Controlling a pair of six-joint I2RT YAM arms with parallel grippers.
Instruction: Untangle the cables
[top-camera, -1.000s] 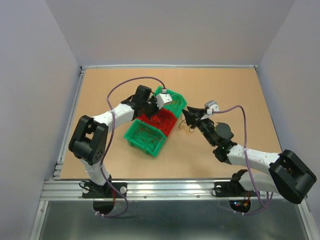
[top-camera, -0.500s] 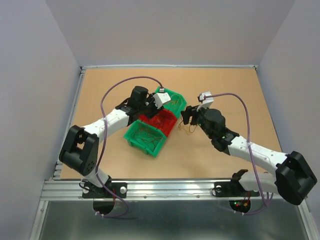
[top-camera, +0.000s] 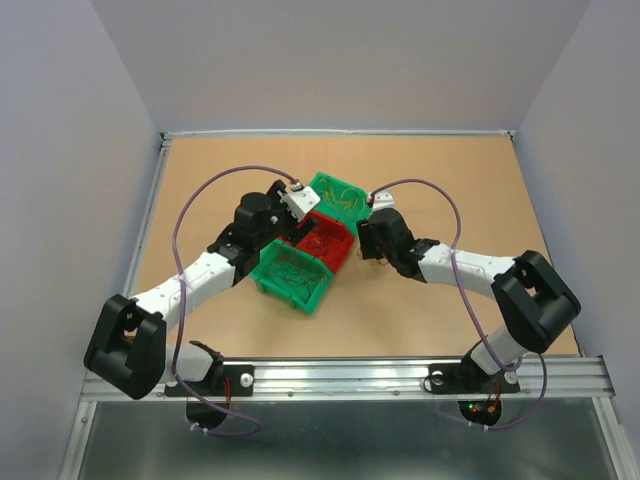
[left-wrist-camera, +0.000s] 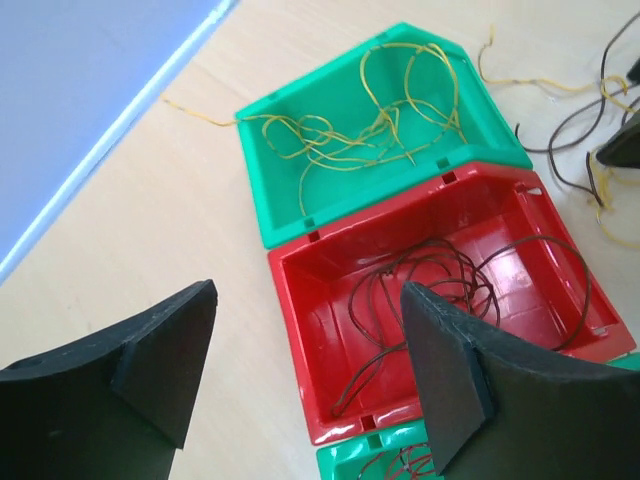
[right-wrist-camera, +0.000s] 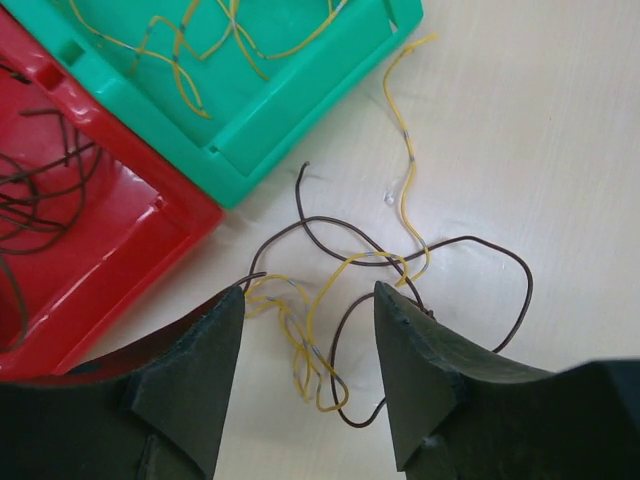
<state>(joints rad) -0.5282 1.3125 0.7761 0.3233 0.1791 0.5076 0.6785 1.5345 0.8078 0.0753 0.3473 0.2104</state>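
A loose tangle of yellow and brown cables (right-wrist-camera: 335, 335) lies on the table to the right of the bins, also visible from above (top-camera: 376, 262). My right gripper (right-wrist-camera: 310, 300) hovers open just over it, with the wires lying between the fingers and not pinched. My left gripper (left-wrist-camera: 308, 300) is open and empty above the left rim of the red bin (left-wrist-camera: 290, 330), which holds brown cables (left-wrist-camera: 420, 280). Yellow cables (left-wrist-camera: 370, 130) lie in the far green bin (left-wrist-camera: 255, 170). From above, the left gripper (top-camera: 300, 213) and right gripper (top-camera: 366, 238) flank the bins.
Three bins sit in a diagonal row: the far green bin (top-camera: 352, 190), the red bin (top-camera: 345, 248) and the near green bin (top-camera: 318, 298), which holds thin wires. More stray wire ends (left-wrist-camera: 560, 130) lie on the wood beyond the bins. Walls enclose the table.
My left gripper has opened and drawn back from the bins. My right arm has swung its gripper left and down over the loose tangle, with the jaws wider than before.
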